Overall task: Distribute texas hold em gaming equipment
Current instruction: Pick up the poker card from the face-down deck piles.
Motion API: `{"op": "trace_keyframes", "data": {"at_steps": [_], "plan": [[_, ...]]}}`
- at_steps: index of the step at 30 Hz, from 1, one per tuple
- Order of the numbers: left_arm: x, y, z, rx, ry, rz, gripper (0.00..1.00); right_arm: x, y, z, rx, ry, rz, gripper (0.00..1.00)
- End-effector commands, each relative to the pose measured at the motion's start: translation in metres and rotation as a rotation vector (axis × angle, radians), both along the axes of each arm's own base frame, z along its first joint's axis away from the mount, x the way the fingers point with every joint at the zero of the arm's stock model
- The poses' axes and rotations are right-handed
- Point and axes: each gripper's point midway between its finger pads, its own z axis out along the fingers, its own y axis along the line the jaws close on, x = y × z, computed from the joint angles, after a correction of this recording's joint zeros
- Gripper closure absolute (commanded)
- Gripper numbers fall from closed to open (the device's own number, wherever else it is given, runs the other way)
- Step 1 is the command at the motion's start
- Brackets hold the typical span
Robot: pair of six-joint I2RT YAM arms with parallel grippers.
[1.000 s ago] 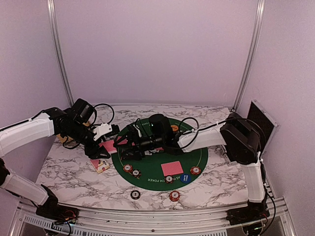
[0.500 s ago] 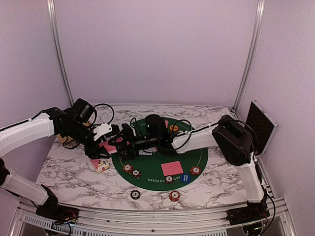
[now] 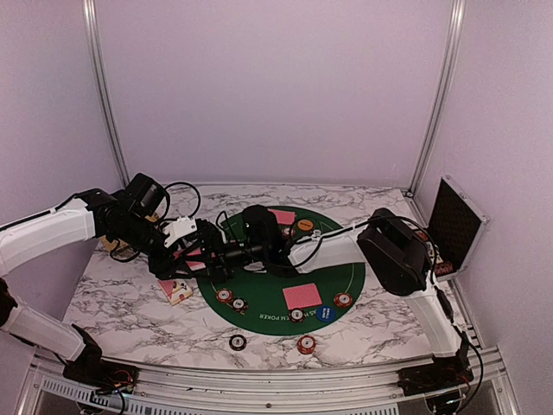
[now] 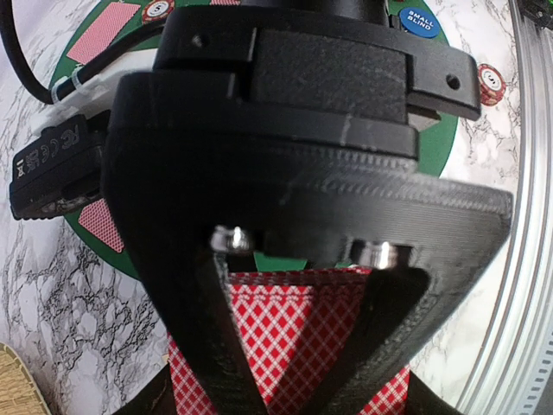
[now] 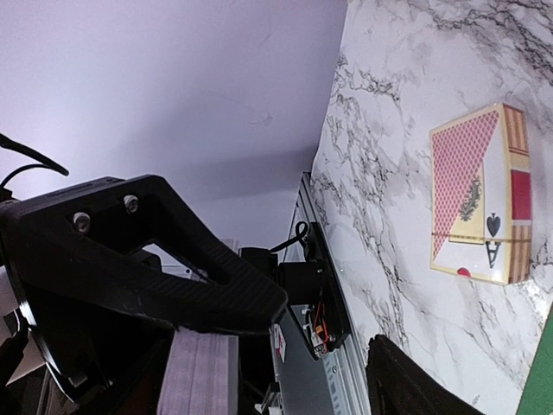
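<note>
Left pincer (image 3: 187,251) pinches the deck (image 4: 298,341), held at the left rim of the green mat (image 3: 263,285); right pincer (image 3: 214,257) is nosed right up against it, and its body fills the left wrist view; cannot tell whether its jaws are spread or pressed together, nor whether they touch the deck.

Handling, my read: deck is the bulkiest item, light but slick; stiff as a block, yet cards slide over each other, so clamp across the flat faces and keep it level; peeling the top card wants a light pinch at a free corner, otherwise several may come off together. Dealt cards (image 3: 301,296) lie flat on the felt, thin and bendy, no edge to get under; nip a corner or slide to the rim. Chips (image 3: 225,295) are rigid little discs, likely to skate on the marble surface (image 3: 121,298); grip across the diameter. Blue button (image 3: 325,313): same approach.

Looks: deck back is a red-and-white diamond lattice, and edge-on it is a pale stack in the right wrist view; dealt cards pink-red, face down; chips red or dark with pale edge spots, along the mat's near arc, two on the marble beyond it; button blue with white lettering, near rim of the mat.
</note>
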Motion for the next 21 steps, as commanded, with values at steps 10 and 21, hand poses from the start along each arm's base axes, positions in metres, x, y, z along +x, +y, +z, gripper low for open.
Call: {"op": "trace_keyframes", "data": {"at_steps": [10,21], "plan": [[0.001,-0.006,0.013,-0.049,-0.033,-0.013,0.99,0.023,-0.024,-0.007,-0.059,0.013,-0.087,0.43],[0.002,-0.006,0.012,-0.046,-0.032,-0.012,0.99,0.026,-0.049,0.005,-0.059,-0.001,-0.105,0.64]]}}
